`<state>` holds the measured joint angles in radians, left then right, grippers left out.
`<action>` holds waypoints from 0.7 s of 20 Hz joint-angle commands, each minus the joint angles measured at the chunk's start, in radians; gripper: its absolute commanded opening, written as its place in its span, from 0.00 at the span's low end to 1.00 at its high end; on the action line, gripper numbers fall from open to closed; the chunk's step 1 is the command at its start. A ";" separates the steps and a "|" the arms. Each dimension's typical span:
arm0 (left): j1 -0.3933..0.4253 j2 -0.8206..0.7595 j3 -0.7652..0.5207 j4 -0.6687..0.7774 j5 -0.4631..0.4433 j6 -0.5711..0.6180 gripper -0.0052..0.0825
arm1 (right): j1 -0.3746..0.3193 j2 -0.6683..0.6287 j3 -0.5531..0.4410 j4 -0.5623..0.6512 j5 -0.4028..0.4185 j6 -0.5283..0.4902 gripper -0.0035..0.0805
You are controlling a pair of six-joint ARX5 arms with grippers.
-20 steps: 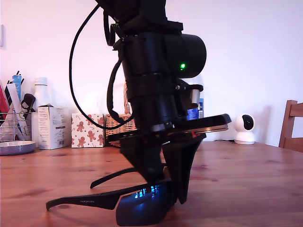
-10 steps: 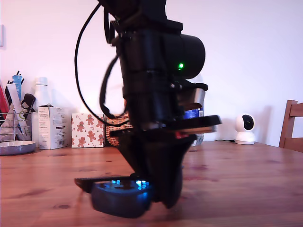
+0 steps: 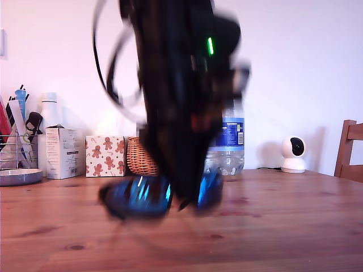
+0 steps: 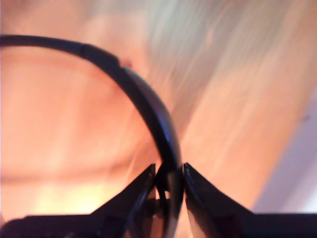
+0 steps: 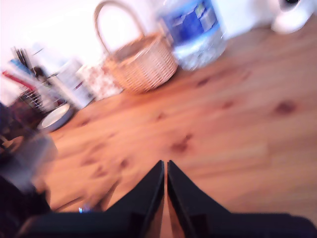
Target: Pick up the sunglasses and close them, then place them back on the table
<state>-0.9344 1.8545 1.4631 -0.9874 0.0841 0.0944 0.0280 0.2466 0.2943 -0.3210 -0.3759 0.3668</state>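
My first gripper (image 4: 169, 174) pinches the sunglasses (image 3: 139, 196) above the reddish knotted worktop (image 3: 283, 226) — my second gripper (image 5: 165, 173) has jaws pressed together; basket (image 3: 140, 156) against pale wall.

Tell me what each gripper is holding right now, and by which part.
My first gripper is shut on the sunglasses, pinching the frame's rim edge-on; exactly where is blurred. My second gripper is shut and holds nothing.

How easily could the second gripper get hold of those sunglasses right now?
Probably not straight away. My second gripper is shut, with bare table just ahead of it. The sunglasses are lifted and clamped in my first gripper, whose arm crowds around them in the exterior view.
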 commanded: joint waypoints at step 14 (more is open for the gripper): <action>-0.005 -0.308 -0.273 0.260 0.072 0.115 0.20 | 0.004 0.487 0.005 0.322 -0.410 0.210 0.21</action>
<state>-0.9352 1.5593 1.2362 -0.7628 0.1528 0.1944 0.0280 0.7177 0.2932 -0.0147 -0.7734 0.5682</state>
